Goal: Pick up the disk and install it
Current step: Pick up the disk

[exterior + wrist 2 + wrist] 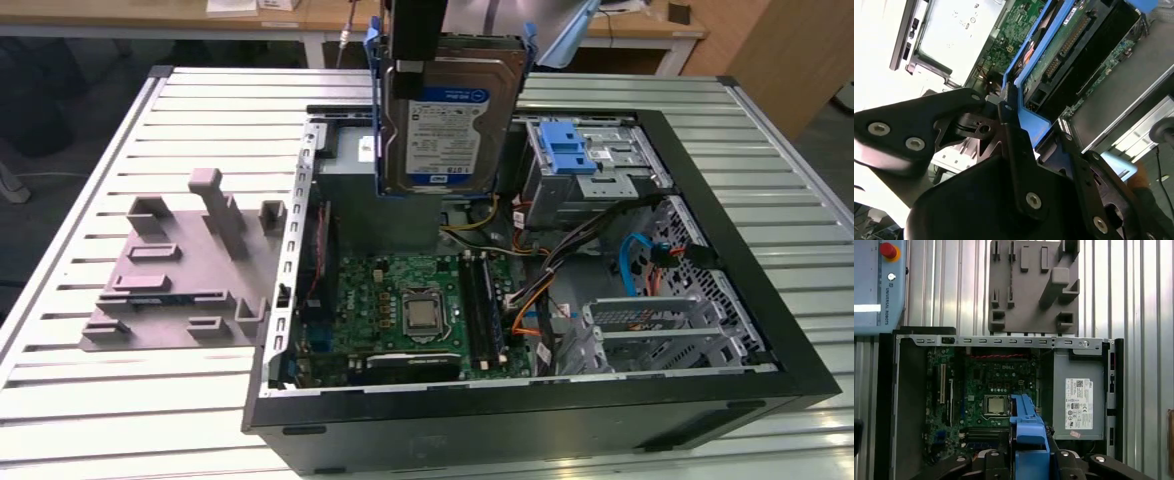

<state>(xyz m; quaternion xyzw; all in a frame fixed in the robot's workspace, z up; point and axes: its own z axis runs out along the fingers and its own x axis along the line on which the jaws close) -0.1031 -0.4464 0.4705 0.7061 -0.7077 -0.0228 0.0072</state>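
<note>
The disk [447, 120], a silver-grey drive with a white-and-blue label in a blue plastic carrier, hangs upright above the back of the open computer case [534, 405]. My gripper [424, 50] is shut on its top end. In the second wrist view the black fingers [1011, 135] clamp the blue carrier [1030, 122], and the disk's green circuit-board underside [1069, 45] faces the camera. In the first wrist view the carrier's blue edge [1026, 427] juts out from the gripper [1029, 462] over the motherboard [989, 390].
A silver drive cage with a blue latch [581, 160] sits at the case's back on the exterior view's right. The grey power supply [1079, 395] lies below the disk. A grey foam fixture [180, 270] rests beside the case on the slatted table [80, 400]. Cables [587, 250] cross the case.
</note>
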